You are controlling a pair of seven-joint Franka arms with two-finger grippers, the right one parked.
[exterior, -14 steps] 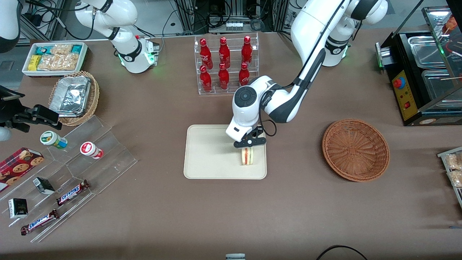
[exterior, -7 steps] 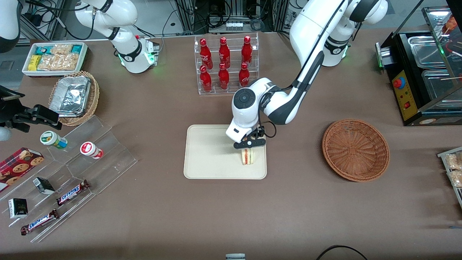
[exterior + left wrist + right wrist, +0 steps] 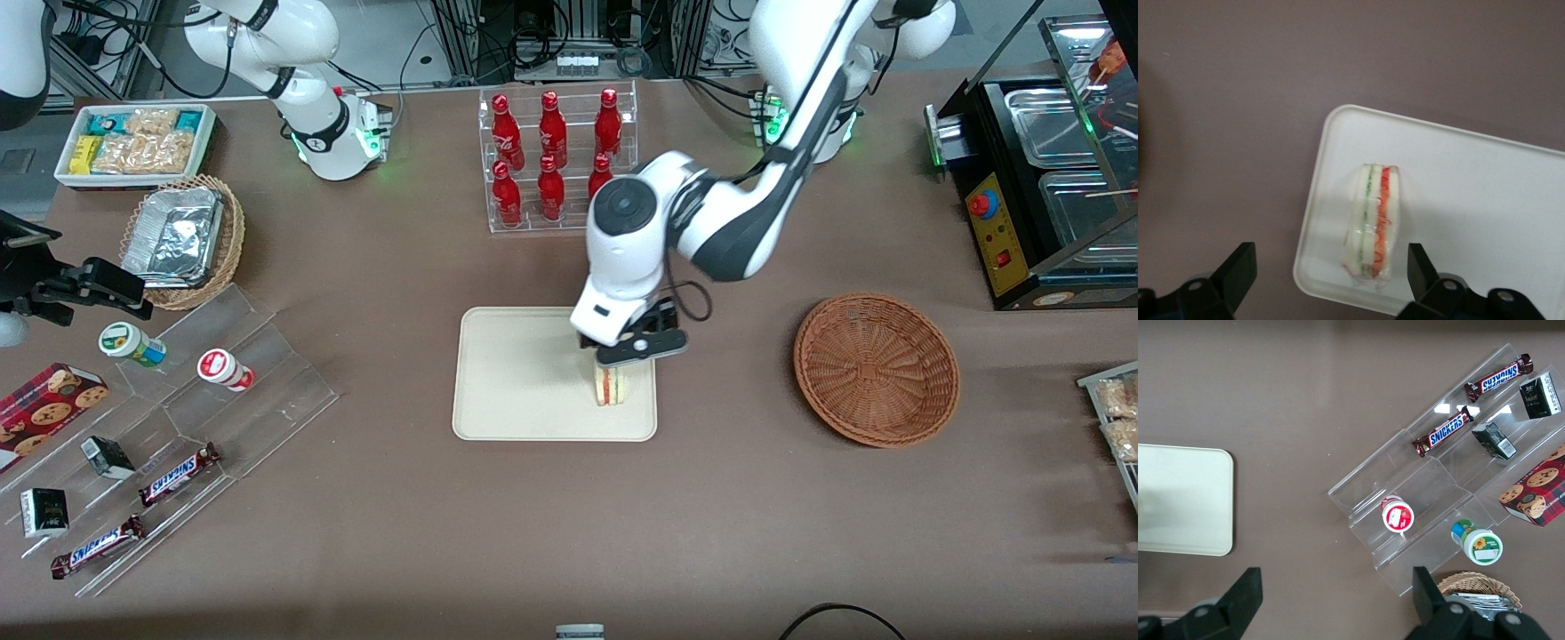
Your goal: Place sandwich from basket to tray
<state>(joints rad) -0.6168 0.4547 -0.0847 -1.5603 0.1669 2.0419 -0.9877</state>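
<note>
The sandwich point(image 3: 610, 384) stands on its edge on the cream tray point(image 3: 524, 373), near the tray's corner that is closest to the basket. Its red and green stripes show in the left wrist view, sandwich point(image 3: 1375, 223) on tray point(image 3: 1471, 187). My left gripper point(image 3: 636, 347) hangs above the sandwich, raised off it. The gripper point(image 3: 1328, 267) is open, its fingers spread wider than the sandwich and holding nothing. The reddish-brown wicker basket point(image 3: 876, 369) lies empty toward the working arm's end of the table.
A clear rack of red bottles point(image 3: 553, 160) stands farther from the front camera than the tray. Clear display steps with snacks point(image 3: 178, 400), a tan basket with a foil container point(image 3: 182, 240) and a white snack bin point(image 3: 133, 142) lie toward the parked arm's end. A black appliance point(image 3: 1040, 178) stands beside the wicker basket.
The left gripper has let go of the sandwich and risen above it. The sandwich stays where it was on the tray.
</note>
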